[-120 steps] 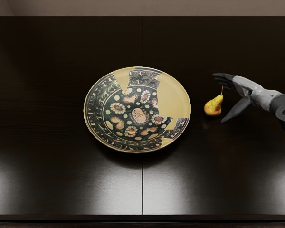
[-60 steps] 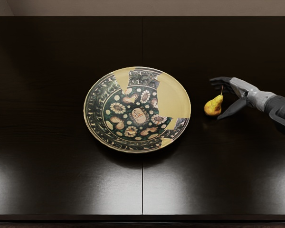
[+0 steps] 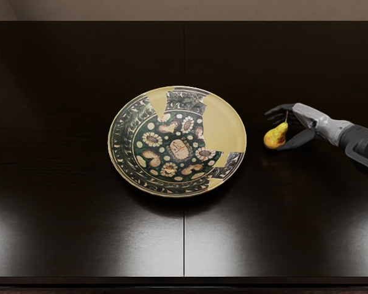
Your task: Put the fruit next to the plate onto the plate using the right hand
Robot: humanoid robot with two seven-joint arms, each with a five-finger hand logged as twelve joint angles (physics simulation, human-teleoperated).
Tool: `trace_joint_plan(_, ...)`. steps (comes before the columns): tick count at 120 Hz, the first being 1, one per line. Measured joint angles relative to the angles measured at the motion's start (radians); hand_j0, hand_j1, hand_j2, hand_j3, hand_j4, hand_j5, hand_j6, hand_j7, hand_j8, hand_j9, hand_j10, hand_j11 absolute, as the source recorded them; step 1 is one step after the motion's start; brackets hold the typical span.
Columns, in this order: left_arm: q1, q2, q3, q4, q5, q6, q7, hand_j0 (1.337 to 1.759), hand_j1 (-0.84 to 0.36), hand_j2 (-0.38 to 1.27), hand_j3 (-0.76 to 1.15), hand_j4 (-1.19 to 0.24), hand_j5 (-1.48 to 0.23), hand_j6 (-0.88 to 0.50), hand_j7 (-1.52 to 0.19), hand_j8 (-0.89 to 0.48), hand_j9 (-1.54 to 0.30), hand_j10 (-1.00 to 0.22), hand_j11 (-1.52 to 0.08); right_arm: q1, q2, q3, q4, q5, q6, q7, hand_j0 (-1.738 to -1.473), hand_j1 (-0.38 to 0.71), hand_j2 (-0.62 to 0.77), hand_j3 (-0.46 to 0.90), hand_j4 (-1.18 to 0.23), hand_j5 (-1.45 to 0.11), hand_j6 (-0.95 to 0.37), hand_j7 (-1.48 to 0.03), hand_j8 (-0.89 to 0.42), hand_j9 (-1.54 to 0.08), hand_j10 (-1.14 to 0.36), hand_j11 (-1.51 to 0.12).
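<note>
A small yellow pear (image 3: 275,136) with a thin stem stands upright on the dark table, just right of the plate (image 3: 230,125). The plate is round, yellow with a dark green flowered pattern, and has nothing on it. My right hand (image 3: 286,127) reaches in from the right edge and sits right beside the pear. Its dark fingers (image 3: 276,111) arch over the stem behind the fruit, and the thumb lies low along the pear's front right. The hand is open, cupped around the pear but not closed on it. The left arm does not show.
The dark glossy table (image 3: 80,233) stretches wide around the plate, with a thin seam running down its middle. Its far edge meets a pale wall at the top.
My right hand has slid left and lowered towards the pear, and its fingers and thumb have drawn closer around the fruit. The pear and plate have stayed still.
</note>
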Motion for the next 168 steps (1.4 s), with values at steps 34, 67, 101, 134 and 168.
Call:
trace_joint_plan(34, 0.0, 0.0, 0.0, 0.0, 0.0, 0.0, 0.0, 1.658, 0.35, 0.0, 0.0, 0.0, 0.0, 0.0, 0.0, 0.0, 0.0, 0.0, 0.0, -0.006, 0.003, -0.001, -0.003, -0.017, -0.001, 0.001, -1.658, 0.14, -0.08, 0.0, -0.41, -0.53, -0.41, -0.53, -0.41, -0.53, -0.41, -0.53)
trace_joint_plan(67, 0.0, 0.0, 0.0, 0.0, 0.0, 0.0, 0.0, 1.658, 0.35, 0.0, 0.0, 0.0, 0.0, 0.0, 0.0, 0.0, 0.0, 0.0, 0.0, -0.007, 0.004, -0.002, 0.001, -0.022, 0.001, 0.001, -1.658, 0.23, -0.03, 0.0, -0.5, -0.65, -0.5, -0.65, -0.42, -0.65, -0.5, -0.65)
trace_joint_plan(101, 0.0, 0.0, 0.0, 0.0, 0.0, 0.0, 0.0, 1.658, 0.35, 0.0, 0.0, 0.0, 0.0, 0.0, 0.0, 0.0, 0.0, 0.0, 0.0, -0.008, 0.004, -0.006, 0.006, -0.021, 0.0, 0.002, -1.657, 0.29, 0.13, 0.0, -0.6, -0.72, -0.55, -0.75, -0.4, -0.74, -0.49, -0.76)
trace_joint_plan(134, 0.0, 0.0, 0.0, 0.001, 0.0, 0.0, 0.0, 1.658, 0.35, 0.0, 0.0, 0.0, 0.0, 0.0, 0.0, 0.0, 0.0, 0.0, 0.0, -0.006, 0.004, -0.01, 0.008, -0.022, 0.0, 0.003, -1.653, 0.26, 0.27, 0.0, -0.71, -0.85, -0.6, -0.89, -0.41, -0.88, -0.5, -0.91)
trace_joint_plan(168, 0.0, 0.0, 0.001, 0.001, 0.0, 0.0, 0.0, 1.658, 0.35, 0.0, 0.0, 0.0, 0.0, 0.0, 0.0, 0.0, 0.0, 0.0, 0.0, -0.002, 0.001, -0.015, 0.013, -0.024, 0.007, 0.017, -1.658, 0.31, 0.34, 0.0, -0.73, -1.07, -0.51, -1.0, -0.27, -1.07, -0.41, -1.07)
